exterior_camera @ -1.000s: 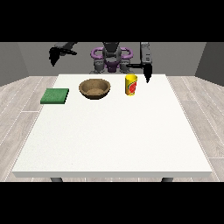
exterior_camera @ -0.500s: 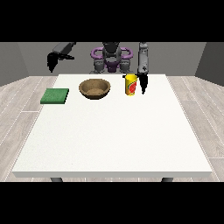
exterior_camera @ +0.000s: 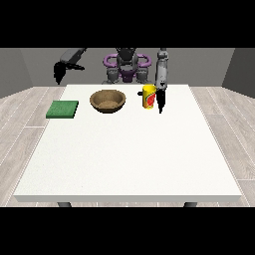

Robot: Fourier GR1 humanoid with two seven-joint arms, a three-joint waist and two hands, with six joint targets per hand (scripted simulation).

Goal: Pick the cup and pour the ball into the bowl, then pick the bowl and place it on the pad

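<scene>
Watching from my station, I see the yellow cup (exterior_camera: pixel 148 96) standing upright on the white table (exterior_camera: pixel 129 149), towards the far edge and a little to the view's right of centre. It carries a red mark on its side. I cannot see into it, so I cannot say whether a ball sits inside.

At the view's right, the hand (exterior_camera: pixel 160 100) hangs just beside the cup on its right side, with dark fingers pointing down at the tabletop. Something dark juts out past the cup's rim on its far left side. I cannot tell whether the hand has closed on the cup or only stands next to it.

Across from it, the hand at the view's left (exterior_camera: pixel 60 72) is raised off the table's far left corner, well apart from everything, holding nothing; how its fingers lie I cannot tell.

To the cup's left sits the brown bowl (exterior_camera: pixel 107 100), upright, near but not touching it. Further left lies the green pad (exterior_camera: pixel 63 109), flat, close to the table's left edge
</scene>
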